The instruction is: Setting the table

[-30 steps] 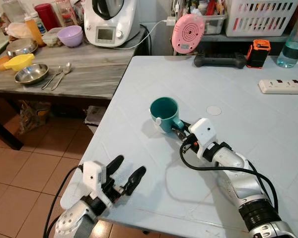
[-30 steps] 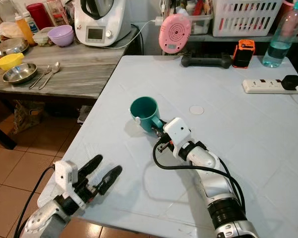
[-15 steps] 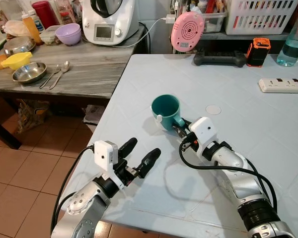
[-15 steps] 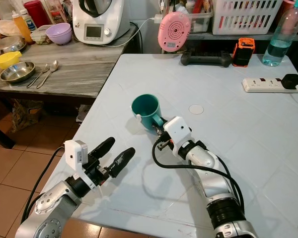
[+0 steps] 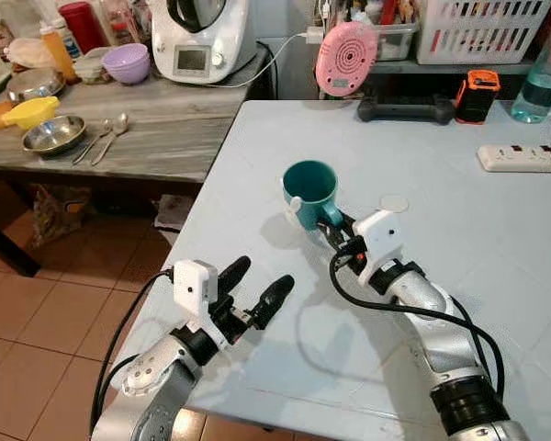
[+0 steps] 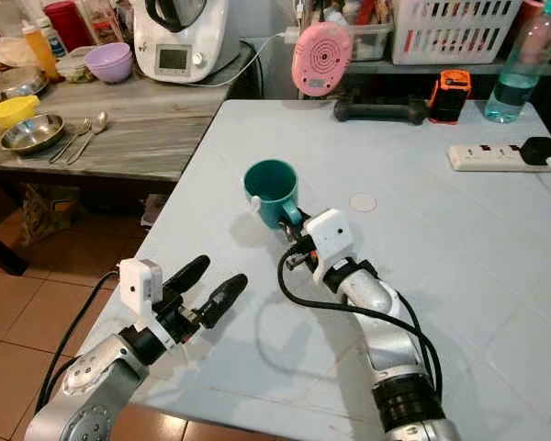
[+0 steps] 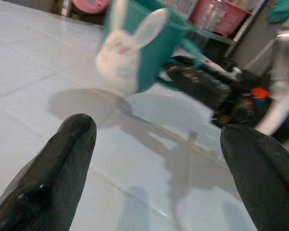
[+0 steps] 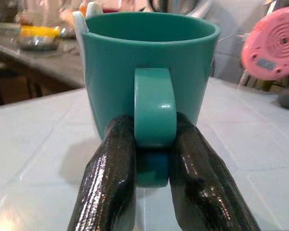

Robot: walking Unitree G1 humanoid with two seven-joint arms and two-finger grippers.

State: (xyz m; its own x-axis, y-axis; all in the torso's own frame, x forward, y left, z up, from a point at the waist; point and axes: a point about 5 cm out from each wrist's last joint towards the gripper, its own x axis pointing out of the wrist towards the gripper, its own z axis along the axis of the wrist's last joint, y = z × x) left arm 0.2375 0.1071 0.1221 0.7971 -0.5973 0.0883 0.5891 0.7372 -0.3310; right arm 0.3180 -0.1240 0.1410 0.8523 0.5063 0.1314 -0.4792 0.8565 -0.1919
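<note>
Right claw (image 8: 151, 168) pinches only the handle of my teal mug (image 5: 309, 188), just ahead of it over the pale surface (image 5: 496, 239) — it could swivel or slip. Left claw (image 5: 253, 289) gapes nearby.

Both arms (image 5: 441, 322) were silver metal. White camera blocks (image 5: 195, 283) sat at the wrists. Looping black cables (image 5: 376, 308). Fingers (image 5: 274, 296) long, black, glossy, rounded.
</note>
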